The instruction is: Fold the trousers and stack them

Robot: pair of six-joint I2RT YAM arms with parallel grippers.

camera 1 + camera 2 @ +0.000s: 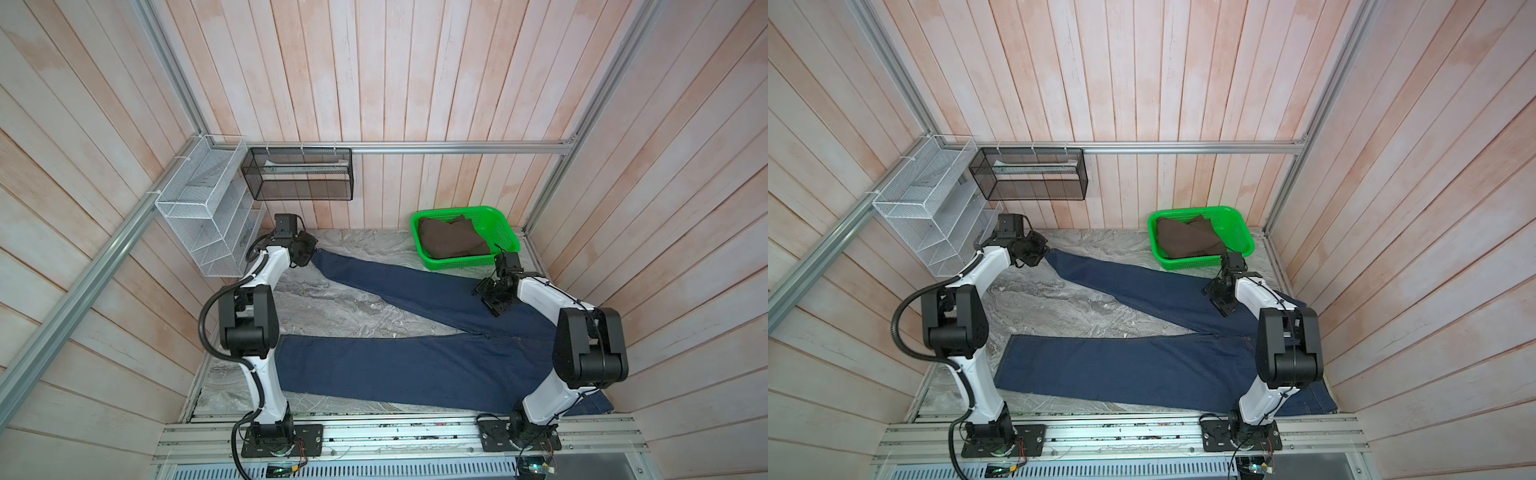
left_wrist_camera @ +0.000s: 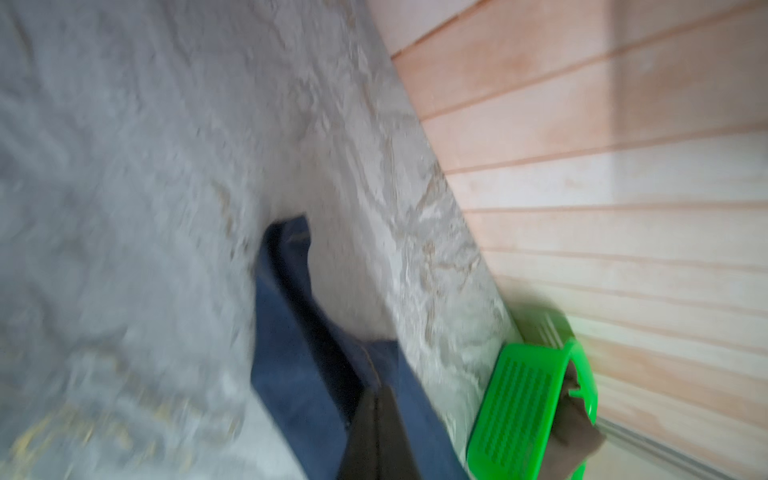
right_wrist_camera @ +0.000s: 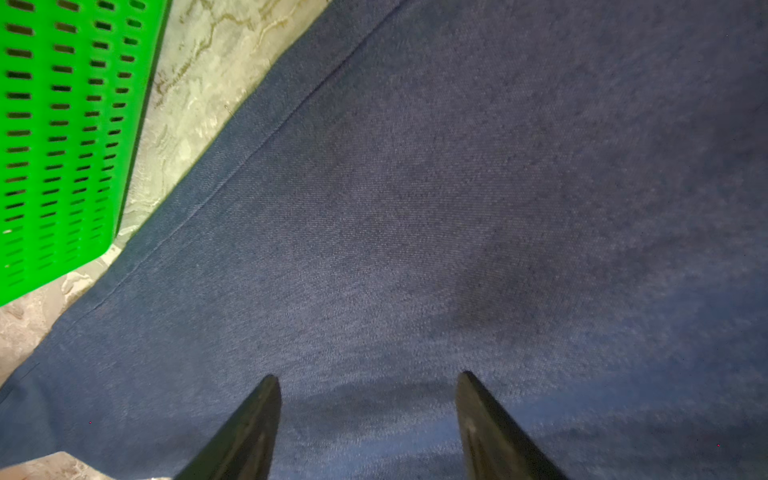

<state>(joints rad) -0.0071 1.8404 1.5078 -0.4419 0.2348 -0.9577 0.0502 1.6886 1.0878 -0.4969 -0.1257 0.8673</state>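
Here, the trousers (image 1: 415,365) lie spread on the marble counter (image 1: 332,303) in a V, waist at the near right and both legs running left. The left hand (image 1: 309,251) sits at the far left, its fingers (image 2: 376,415) pressed together on the far leg's cuff. The right hand (image 3: 368,378) is low over the upper part of that far leg, fingers apart with nothing between them; whether they touch the denim I cannot tell. Just beyond it at the far right stands a green basket (image 1: 457,264) holding a brown cloth (image 1: 449,241).
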